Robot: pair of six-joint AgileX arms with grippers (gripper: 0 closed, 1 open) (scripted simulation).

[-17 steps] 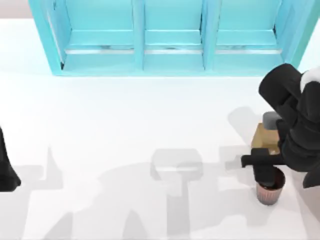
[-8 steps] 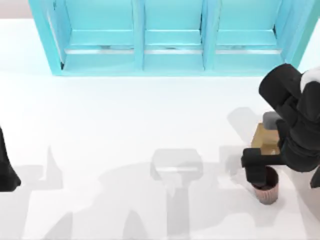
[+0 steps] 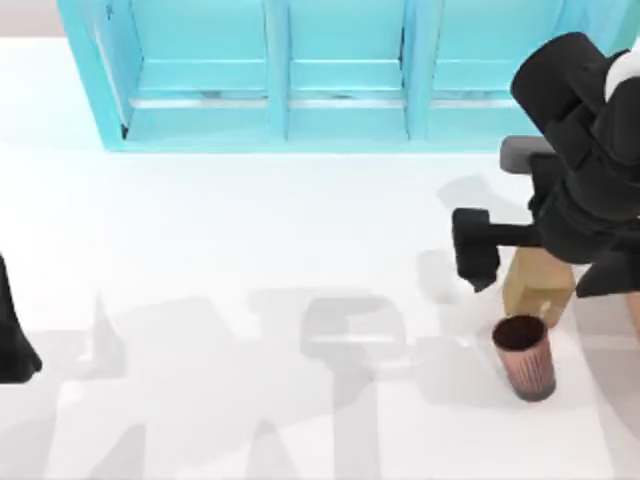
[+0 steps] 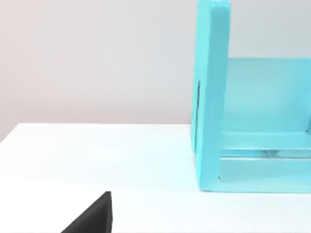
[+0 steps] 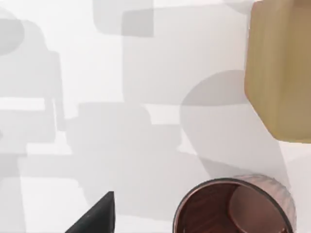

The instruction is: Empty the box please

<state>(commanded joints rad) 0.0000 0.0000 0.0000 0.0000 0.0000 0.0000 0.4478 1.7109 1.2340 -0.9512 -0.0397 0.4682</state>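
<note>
The box is in view. A ribbed copper-brown cup (image 3: 525, 357) stands upright and free on the white table at the right; its dark inside shows in the right wrist view (image 5: 233, 206). Just behind it stands a small olive-brown carton (image 3: 538, 285), also seen as a tan block (image 5: 279, 73). My right gripper (image 3: 475, 255) hangs open above the table, up and left of the cup, holding nothing; one black fingertip (image 5: 95, 218) shows. My left gripper (image 3: 15, 335) is parked at the table's left edge, open, with one fingertip (image 4: 92, 221) in view.
A big turquoise shelf cabinet (image 3: 330, 75) spans the back of the table, and its end wall (image 4: 211, 97) shows in the left wrist view. The right arm's black body (image 3: 590, 200) covers the table's right rear. White tabletop (image 3: 250, 260) stretches between the arms.
My right gripper has let go of the cup and risen up and left, away from it. The cup now stands alone on the table. The left arm has not moved.
</note>
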